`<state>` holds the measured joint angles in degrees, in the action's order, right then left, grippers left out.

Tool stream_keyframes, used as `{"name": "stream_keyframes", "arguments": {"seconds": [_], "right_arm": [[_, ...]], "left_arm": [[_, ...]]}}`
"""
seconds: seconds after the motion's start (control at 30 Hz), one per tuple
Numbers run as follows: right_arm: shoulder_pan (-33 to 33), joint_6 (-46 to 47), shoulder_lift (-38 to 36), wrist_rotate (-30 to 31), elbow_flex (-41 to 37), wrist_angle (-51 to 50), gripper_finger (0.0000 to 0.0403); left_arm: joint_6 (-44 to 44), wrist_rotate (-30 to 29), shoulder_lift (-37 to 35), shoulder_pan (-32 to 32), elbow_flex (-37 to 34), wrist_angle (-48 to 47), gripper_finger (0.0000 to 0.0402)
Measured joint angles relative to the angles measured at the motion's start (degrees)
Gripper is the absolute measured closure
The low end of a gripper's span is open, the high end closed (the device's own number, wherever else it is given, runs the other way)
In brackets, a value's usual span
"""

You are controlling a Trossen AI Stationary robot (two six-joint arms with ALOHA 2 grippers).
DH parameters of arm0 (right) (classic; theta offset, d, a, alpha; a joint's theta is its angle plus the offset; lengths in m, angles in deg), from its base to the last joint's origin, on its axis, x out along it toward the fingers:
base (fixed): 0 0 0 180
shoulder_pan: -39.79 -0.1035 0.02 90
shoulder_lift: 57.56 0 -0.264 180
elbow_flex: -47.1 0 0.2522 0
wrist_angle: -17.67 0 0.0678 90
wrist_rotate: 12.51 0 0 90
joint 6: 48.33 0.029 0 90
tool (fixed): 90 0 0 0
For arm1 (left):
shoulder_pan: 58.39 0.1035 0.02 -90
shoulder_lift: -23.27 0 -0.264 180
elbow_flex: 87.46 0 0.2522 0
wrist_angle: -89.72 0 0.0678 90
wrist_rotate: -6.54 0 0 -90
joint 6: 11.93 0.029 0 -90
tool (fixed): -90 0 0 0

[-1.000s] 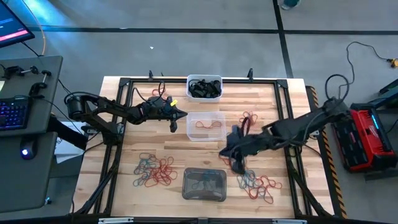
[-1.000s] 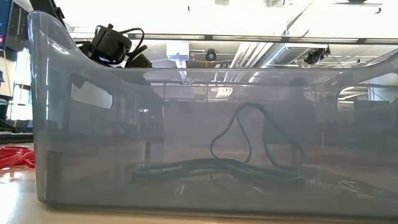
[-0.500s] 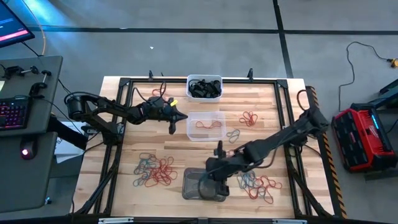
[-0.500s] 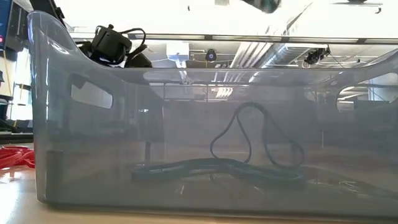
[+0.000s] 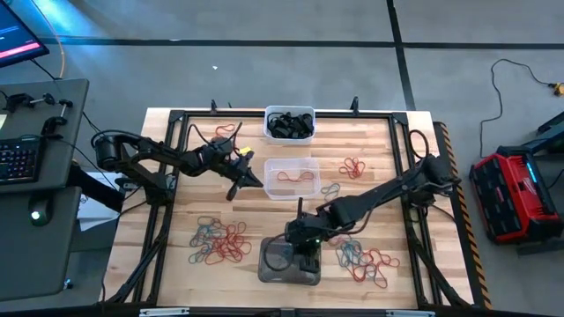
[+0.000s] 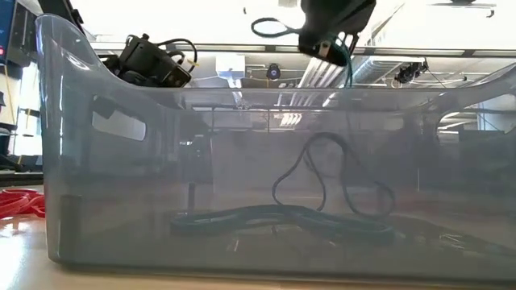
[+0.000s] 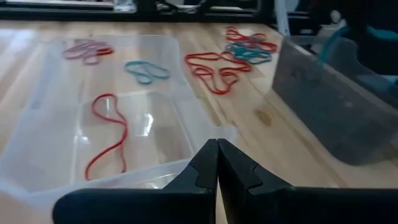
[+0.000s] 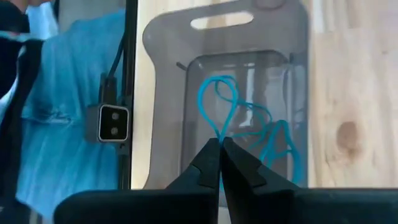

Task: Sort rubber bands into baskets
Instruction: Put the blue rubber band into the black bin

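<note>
Dropping 1 teal band [image 8: 219, 102] into the grey basket [image 5: 288, 261].
Right gripper [image 5: 304, 251] above it, jaws clamped on band; next, release. Left gripper [image 7: 217, 163] beside the clear basket, jaws together, empty.

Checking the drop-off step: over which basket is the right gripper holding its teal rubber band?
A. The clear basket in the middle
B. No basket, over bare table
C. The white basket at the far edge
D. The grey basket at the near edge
D: the right gripper, shut on a teal rubber band, hangs directly above the grey basket, with the clear basket and white basket farther back.
</note>
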<state>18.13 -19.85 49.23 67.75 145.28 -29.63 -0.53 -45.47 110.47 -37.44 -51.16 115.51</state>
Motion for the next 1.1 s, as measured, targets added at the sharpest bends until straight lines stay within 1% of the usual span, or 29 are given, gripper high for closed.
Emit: {"name": "stream_keyframes", "arguments": {"seconds": [0.2, 0.27, 0.33, 0.47, 0.53, 0.6, 0.67, 0.73, 0.8, 0.9, 0.93, 1.1], "right_arm": [[1.42, -0.51, 2.52, -7.31, 0.00, 3.29, 0.0402], [1.79, -1.34, 2.55, -8.20, 0.00, 3.23, 0.0395], [2.04, -1.61, 2.23, -8.28, 0.00, 3.08, 0.0376], [2.22, -2.43, 1.34, -8.28, 0.00, 2.91, 0.0317], [2.54, -3.37, 0.72, -7.75, 0.00, 2.95, 0.0291], [2.80, -3.46, 0.05, -7.54, 0.00, 2.92, 0.0276], [2.94, -3.58, -0.56, -7.50, 0.00, 2.84, 0.0272], [2.98, -5.21, -1.67, -7.02, -0.02, 1.56, 0.0281], [2.94, -6.66, -3.26, -5.07, -0.02, -0.48, 0.0305], [2.94, -8.84, -5.96, -1.02, -0.02, -4.76, 0.0371], [2.94, -9.54, -6.83, 0.33, -0.02, -6.18, 0.0386], [3.01, -12.03, -11.25, 8.32, -0.38, -13.82, 0.0400]], "left_arm": [[3.61, 0.26, 0.00, -1.63, -0.02, -2.17, 0.0401], [3.78, 0.26, 0.00, -2.01, -0.07, -2.50, 0.0401], [3.80, 0.25, 0.00, -2.10, -0.07, -2.43, 0.0401], [3.89, -0.02, 0.00, -2.30, -0.07, -2.43, 0.0402], [3.82, -1.33, 0.00, -2.30, -0.07, -2.43, 0.0402], [3.76, -3.78, 0.00, -2.30, -0.07, -2.44, 0.0402], [3.71, -4.70, 0.00, -2.28, -0.07, -2.45, 0.0401], [3.69, -4.79, 0.00, -2.31, -0.07, -2.45, 0.0401], [3.25, -4.79, 0.00, -2.39, -0.07, -2.47, 0.0401], [3.26, -4.72, 0.00, -2.39, -0.07, -2.47, 0.0401], [3.26, -4.70, 0.00, -2.39, -0.07, -2.47, 0.0401], [2.67, -4.60, 0.00, -2.39, -0.07, -2.44, 0.0402]]}}
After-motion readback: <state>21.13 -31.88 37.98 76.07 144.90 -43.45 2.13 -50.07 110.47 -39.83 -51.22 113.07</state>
